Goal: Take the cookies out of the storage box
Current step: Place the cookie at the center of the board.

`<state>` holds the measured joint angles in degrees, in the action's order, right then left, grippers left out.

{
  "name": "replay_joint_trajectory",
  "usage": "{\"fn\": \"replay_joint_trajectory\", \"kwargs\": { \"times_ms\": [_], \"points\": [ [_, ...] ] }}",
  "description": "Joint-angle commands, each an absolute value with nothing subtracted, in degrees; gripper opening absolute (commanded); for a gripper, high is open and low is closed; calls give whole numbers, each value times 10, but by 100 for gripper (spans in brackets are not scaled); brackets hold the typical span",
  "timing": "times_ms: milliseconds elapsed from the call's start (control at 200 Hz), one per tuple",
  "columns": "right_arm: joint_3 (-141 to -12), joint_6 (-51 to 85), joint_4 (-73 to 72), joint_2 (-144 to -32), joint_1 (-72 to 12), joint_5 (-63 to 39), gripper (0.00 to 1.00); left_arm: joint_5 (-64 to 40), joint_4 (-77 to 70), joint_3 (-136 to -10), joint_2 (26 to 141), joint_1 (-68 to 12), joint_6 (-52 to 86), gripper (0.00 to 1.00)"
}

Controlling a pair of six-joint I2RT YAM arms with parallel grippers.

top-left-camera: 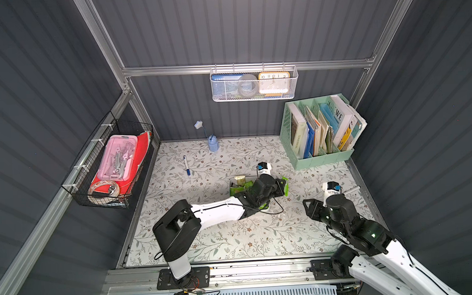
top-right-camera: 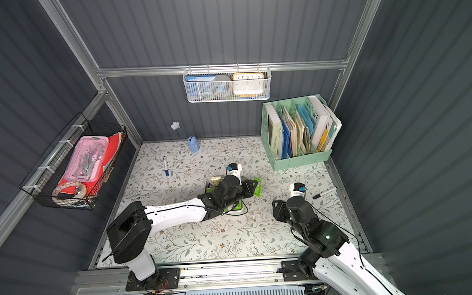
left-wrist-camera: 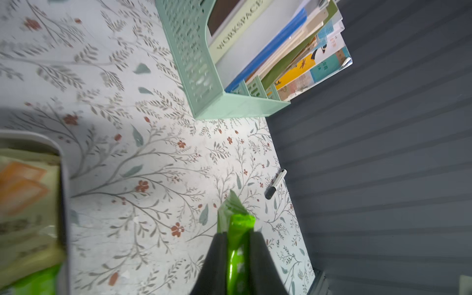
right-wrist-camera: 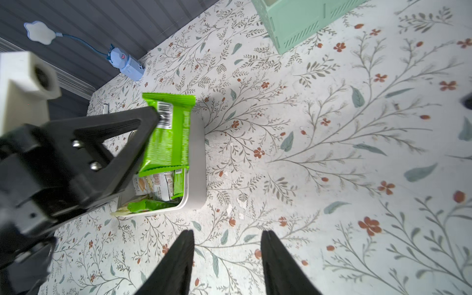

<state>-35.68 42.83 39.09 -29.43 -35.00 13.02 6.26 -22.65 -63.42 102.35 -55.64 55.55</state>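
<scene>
We see the left gripper (left-wrist-camera: 237,231) closed narrowly on one green packet (right-wrist-camera: 168,132), pinching it edge-on just right of the white storage box (right-wrist-camera: 196,153) at the middle of the flowered table (top-left-camera: 219,235). The low-walled box holds the rest of the cookies (right-wrist-camera: 155,186): green, pale yellow and white packets lying jumbled, some printed with a tan biscuit. The left arm hides much of the box in both top views.

The right gripper (right-wrist-camera: 227,235) hangs over bare table to the right of the box, its jaws apart and holding nothing.

At the far right stands a mint-green file holder (top-left-camera: 321,157), its slots packed with upright books and folders. A white mesh basket (top-left-camera: 254,94) on the far wall carries an orange-rimmed clock and a blue item. A black wire basket (top-left-camera: 107,196) on the left wall holds a pink case, something red beneath it and a roll of tape.

A black marker (left-wrist-camera: 275,184) lies near the right wall, and a blue-capped pen (top-left-camera: 186,165) lies far left of the box.
</scene>
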Motion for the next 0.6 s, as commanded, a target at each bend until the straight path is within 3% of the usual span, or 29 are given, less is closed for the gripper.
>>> {"fn": "replay_joint_trajectory", "kwargs": {
  "times_ms": [0,405,595],
  "points": [
    [-375,432,492,-267,-349,147,48,79,-313,-655,1079,-580,625,5],
    [-390,436,488,-247,-348,153,47,205,-256,-767,1238,-664,723,6],
    [-384,437,474,-244,-348,153,47,200,-243,-770,1276,-664,781,8]
  ]
}}
